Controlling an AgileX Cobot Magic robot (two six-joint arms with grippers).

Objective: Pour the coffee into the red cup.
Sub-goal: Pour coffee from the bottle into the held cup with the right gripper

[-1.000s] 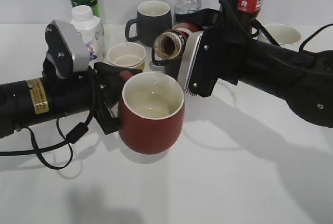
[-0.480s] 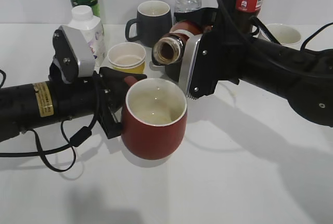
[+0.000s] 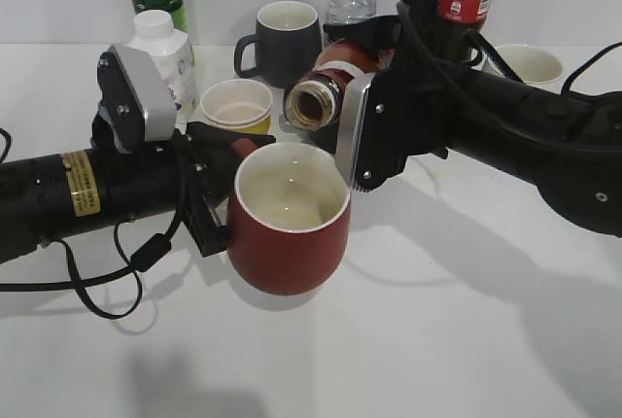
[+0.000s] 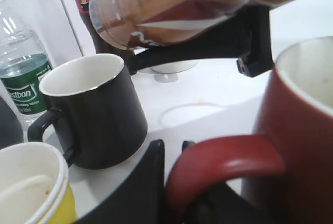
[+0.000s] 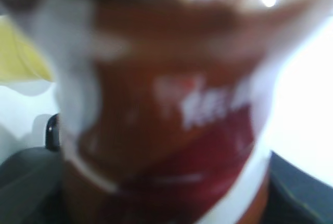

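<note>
coffee bottle point(image 3: 326, 83) tipped in right claw point(image 3: 374, 97), above red cup point(image 3: 289, 219)

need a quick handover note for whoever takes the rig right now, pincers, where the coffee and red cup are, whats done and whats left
Left pincer: shut on the red cup's handle, holding the red cup well above the table.
Right pincer: closed around the coffee bottle, which is uncapped and tipped nearly level, mouth just behind and above the cup's rim.
Done: both things picked up, bottle brought to the cup and tilted.
Left: no stream of coffee visible and the cup's inside looks pale, so the pour itself remains. Likely tip further with the mouth over the cup, then set both down.
Nearby: black mug, yellow paper cup.
</note>
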